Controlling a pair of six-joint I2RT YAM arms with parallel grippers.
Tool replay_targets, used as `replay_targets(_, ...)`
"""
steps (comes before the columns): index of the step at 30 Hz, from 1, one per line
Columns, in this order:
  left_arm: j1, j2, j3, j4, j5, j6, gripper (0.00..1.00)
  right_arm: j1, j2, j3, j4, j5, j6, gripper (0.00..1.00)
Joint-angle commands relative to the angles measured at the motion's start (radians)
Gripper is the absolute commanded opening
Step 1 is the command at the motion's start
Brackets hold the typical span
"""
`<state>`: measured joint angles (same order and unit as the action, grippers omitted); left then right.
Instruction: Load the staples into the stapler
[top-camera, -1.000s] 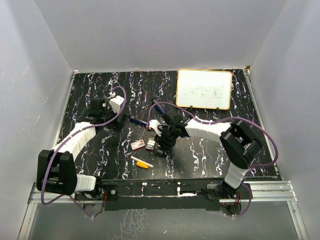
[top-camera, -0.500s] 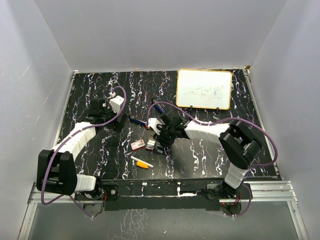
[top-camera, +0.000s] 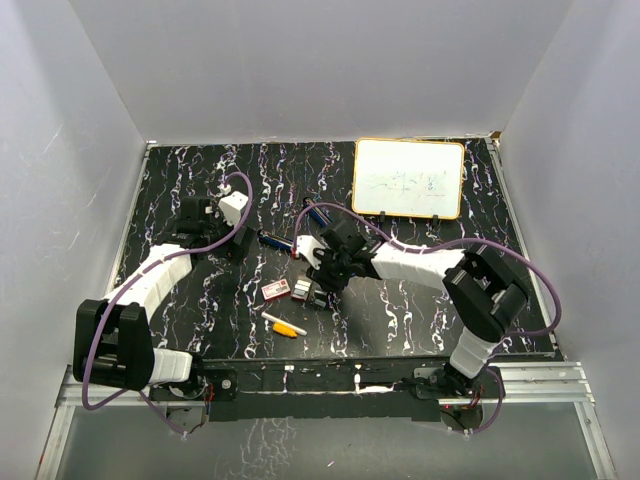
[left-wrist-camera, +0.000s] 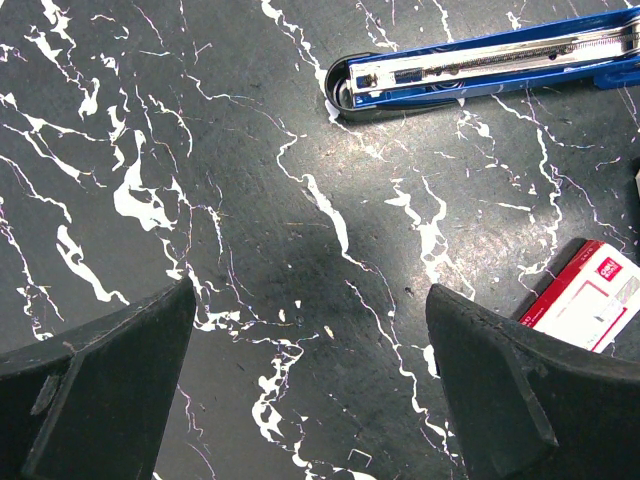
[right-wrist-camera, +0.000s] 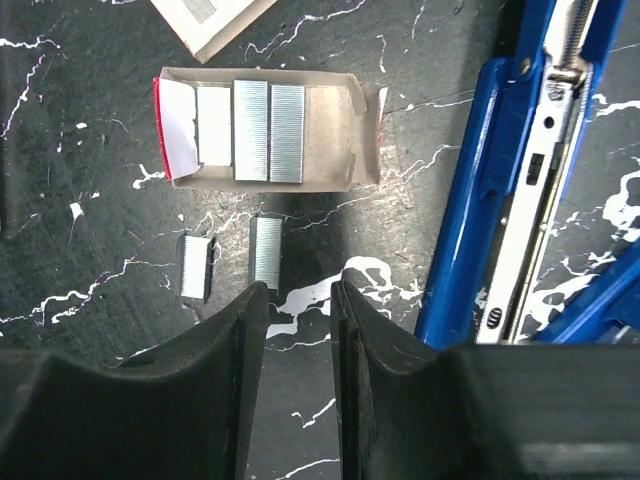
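The right gripper (right-wrist-camera: 297, 300) hung low over the black marbled table (right-wrist-camera: 80, 220). Its dull black fingers were drawn close, leaving a narrow gap with nothing in it. Just past the tip of one finger lay a loose staple strip (right-wrist-camera: 265, 250), silvery and finely ribbed. Its long axis ran straight away from the fingers, so it sat slightly to one side of the gap rather than in line with it. A shorter strip (right-wrist-camera: 195, 267) lay beside it, parallel.

Beyond both was the open cardboard tray (right-wrist-camera: 335, 125) of the staple box, red at one end flap, with three more strips (right-wrist-camera: 268, 130) side by side inside. Beside the other finger the blue stapler (right-wrist-camera: 478, 190) lay opened, its bright metal magazine channel bared and nearly parallel to the strips.

This arm was plainly the nearer one to the staples. The left gripper (left-wrist-camera: 310, 300), spread wide and empty, hovered over bare table. The stapler's nose was ahead of it and the red-and-white box sleeve (left-wrist-camera: 585, 300) off to one side.
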<state>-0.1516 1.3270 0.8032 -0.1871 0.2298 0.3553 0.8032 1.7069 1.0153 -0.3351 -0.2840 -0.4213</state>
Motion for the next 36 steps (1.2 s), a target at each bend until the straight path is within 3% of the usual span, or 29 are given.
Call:
replay_targets(1,0.002,-0.022,0.016,-0.014,0.025,-0.008,0.97,0.002,-0.07,-0.007,0.049,0.029,-0.007,0.35)
replay_targets(14,0.003,-0.025,0.016,-0.014,0.028,-0.008,0.97,0.002,-0.106,-0.09,0.067,-0.008,-0.036,0.46)
replay_targets(36,0.002,-0.027,0.014,-0.014,0.02,-0.006,0.97,0.02,-0.05,-0.093,0.117,0.0,-0.014,0.45)
